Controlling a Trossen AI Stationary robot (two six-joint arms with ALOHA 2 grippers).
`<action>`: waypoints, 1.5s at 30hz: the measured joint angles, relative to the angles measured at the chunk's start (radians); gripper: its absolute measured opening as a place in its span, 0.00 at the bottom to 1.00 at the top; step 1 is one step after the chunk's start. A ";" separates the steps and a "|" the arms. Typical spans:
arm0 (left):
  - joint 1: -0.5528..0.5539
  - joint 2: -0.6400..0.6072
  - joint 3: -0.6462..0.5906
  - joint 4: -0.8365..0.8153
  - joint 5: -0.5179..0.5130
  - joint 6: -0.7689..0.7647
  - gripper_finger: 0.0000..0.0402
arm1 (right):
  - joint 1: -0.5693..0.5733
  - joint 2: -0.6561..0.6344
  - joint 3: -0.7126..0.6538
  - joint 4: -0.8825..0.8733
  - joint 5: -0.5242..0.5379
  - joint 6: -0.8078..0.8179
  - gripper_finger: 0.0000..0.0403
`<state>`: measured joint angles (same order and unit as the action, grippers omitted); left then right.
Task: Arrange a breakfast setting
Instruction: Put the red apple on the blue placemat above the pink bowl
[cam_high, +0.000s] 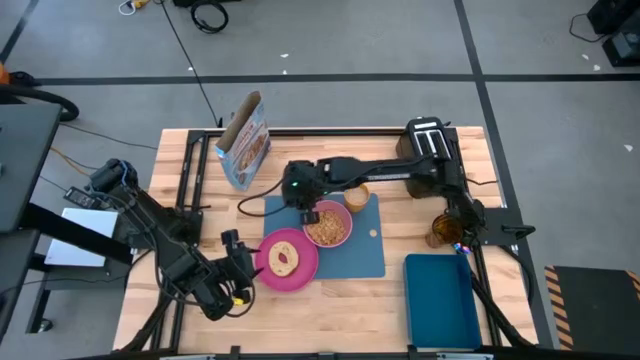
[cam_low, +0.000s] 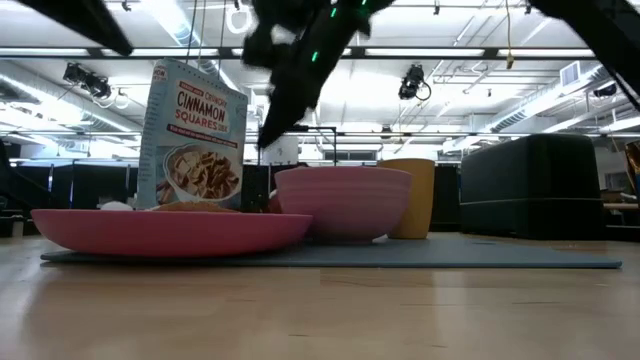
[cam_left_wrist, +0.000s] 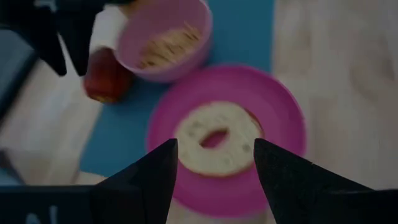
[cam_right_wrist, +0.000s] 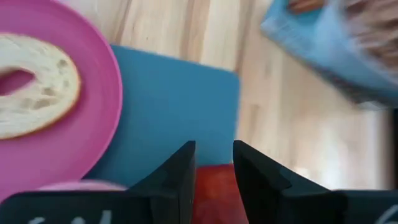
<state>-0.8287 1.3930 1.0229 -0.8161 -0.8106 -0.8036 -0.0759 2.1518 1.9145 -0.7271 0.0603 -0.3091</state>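
Observation:
The blue mat (cam_high: 362, 245) lies mid-table. The pink plate (cam_high: 300, 275) rests on the mat's left near corner with the bagel (cam_high: 284, 259) lying flat on it. The pink bowl (cam_high: 327, 226) with cereal and the amber cup (cam_high: 357, 197) stand on the mat. The red apple (cam_left_wrist: 106, 78) sits on the mat next to the bowl. My right gripper (cam_high: 304, 203) hangs just over the apple, with a narrow gap between its fingers (cam_right_wrist: 214, 165). My left gripper (cam_left_wrist: 214, 180) is open and empty at the plate's left edge (cam_high: 243, 268). I cannot make out the spoon.
A cereal box (cam_high: 243, 140) stands at the far left of the mat. The black toaster (cam_high: 428, 140) stands at the far right. A darker blue tray (cam_high: 440, 300) lies at the near right, and a brown jar-like thing (cam_high: 445, 230) stands beside the right arm.

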 joint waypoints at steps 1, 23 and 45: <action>0.002 0.000 0.000 0.001 -0.031 -0.008 0.55 | 0.005 -0.026 0.001 -0.025 0.008 0.002 0.29; 0.557 -0.007 0.000 0.300 0.110 0.553 0.55 | -0.134 -0.341 -0.342 -0.036 0.061 -0.069 0.48; 1.046 0.260 0.287 0.321 0.572 0.737 0.80 | -0.174 -0.679 -0.347 -0.316 0.027 0.052 0.55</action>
<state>0.2170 1.6531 1.3102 -0.4953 -0.2386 -0.0662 -0.2503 1.4731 1.5673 -1.0432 0.0877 -0.2571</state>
